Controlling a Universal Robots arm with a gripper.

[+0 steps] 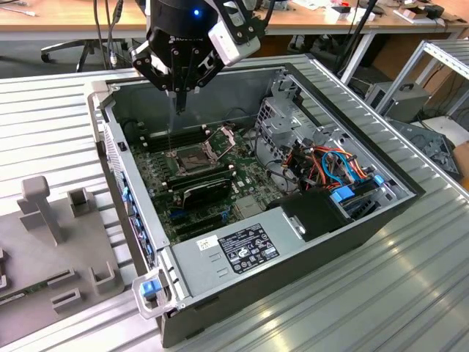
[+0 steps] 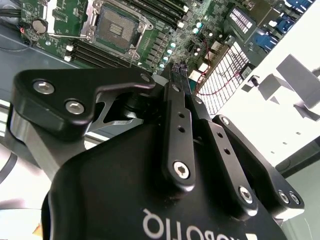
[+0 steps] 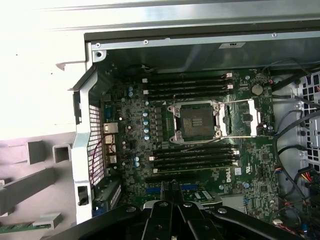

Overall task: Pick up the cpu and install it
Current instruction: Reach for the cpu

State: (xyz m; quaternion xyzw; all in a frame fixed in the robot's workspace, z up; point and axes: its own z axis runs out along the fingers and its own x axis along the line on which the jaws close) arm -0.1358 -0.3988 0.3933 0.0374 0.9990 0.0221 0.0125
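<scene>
Apparently installing, my clenched fingers point(image 1: 180, 100) hover over the open dark square metal-framed socket point(image 1: 190, 156), where seating calls for square alignment.

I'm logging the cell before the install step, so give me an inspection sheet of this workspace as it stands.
Surface: ribbed metal table carrying the open computer case.
Job's things: motherboard socket dark and looks bare, its metal frame hinged open.
Clutter: grey fixture block beside the case.
Grippers: gripper shut, hanging over the case.
Cables: orange and blue bundle inside the case.
Surroundings: wooden desks, office chair base.
</scene>
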